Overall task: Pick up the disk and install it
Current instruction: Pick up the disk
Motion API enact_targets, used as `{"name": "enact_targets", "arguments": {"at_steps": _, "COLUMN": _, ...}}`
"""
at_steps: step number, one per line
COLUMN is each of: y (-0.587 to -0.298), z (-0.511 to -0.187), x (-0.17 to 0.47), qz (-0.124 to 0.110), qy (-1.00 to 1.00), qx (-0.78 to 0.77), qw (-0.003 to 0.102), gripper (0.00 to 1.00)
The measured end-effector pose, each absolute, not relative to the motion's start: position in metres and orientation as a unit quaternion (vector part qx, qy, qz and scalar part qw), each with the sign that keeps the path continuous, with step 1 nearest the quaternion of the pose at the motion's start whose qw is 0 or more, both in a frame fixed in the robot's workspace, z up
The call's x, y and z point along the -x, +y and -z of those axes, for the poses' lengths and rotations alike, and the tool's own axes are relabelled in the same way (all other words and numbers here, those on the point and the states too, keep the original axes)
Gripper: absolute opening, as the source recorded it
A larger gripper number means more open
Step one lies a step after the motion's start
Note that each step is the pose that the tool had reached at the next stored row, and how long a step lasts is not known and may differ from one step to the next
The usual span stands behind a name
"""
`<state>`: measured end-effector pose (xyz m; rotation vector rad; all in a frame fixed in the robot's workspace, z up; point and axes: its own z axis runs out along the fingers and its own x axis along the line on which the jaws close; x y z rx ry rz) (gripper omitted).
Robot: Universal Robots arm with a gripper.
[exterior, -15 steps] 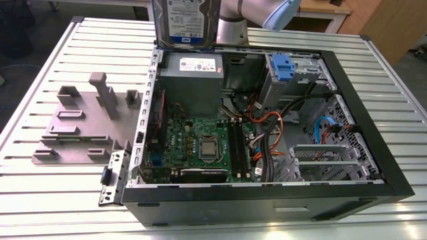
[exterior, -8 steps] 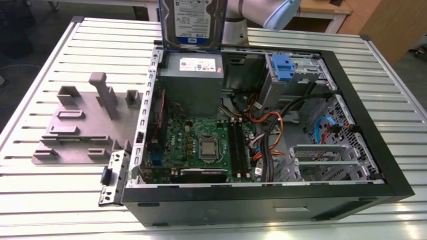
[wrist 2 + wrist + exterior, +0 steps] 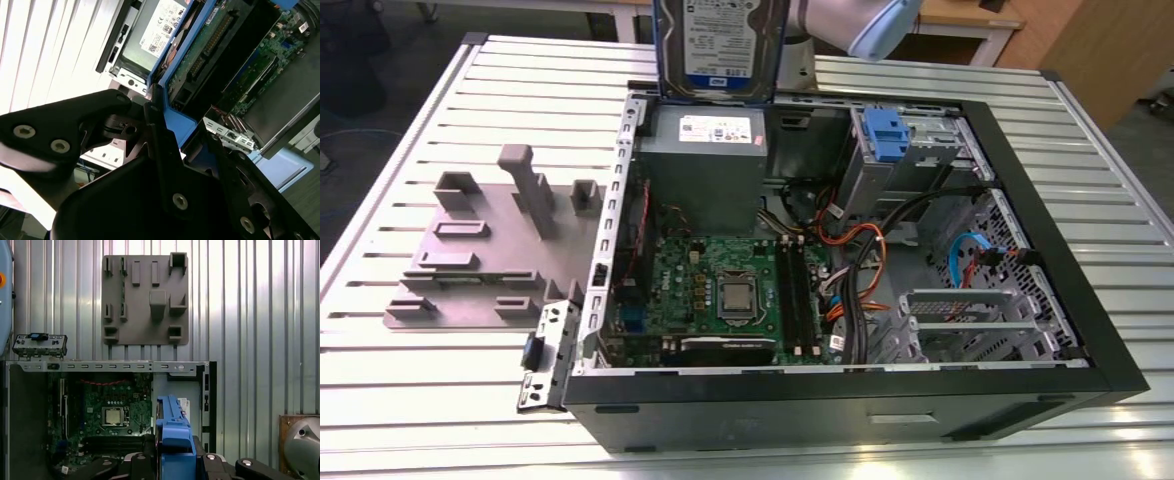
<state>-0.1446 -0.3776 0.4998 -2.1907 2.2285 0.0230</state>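
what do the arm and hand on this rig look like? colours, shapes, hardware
The arm is pale grey-blue with a rounded joint housing. The hand is matte black, built from flat angular linkage plates and slim fingers, with silver screw heads at the pivots.

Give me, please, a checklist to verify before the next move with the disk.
1. Grip: the gripper is shut on the disk: ok.
2. Disk held upright above the power supply, not touching it: ok.
3. Computer case open, inside exposed: ok.
4. Drive bay free to receive the disk: cannot tell.
5. Orange cables away from the bay: cannot tell.
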Motion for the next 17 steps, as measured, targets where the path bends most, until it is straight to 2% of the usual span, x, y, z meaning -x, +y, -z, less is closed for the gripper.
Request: {"name": "enact_targets", "arguments": {"at_steps": 17, "y": -0.378, "z": -0.5, "x": 0.124, "qz": -0.007, "qy": 0.715, "qx": 0.699, "qw": 0.008, "gripper": 0.36}}
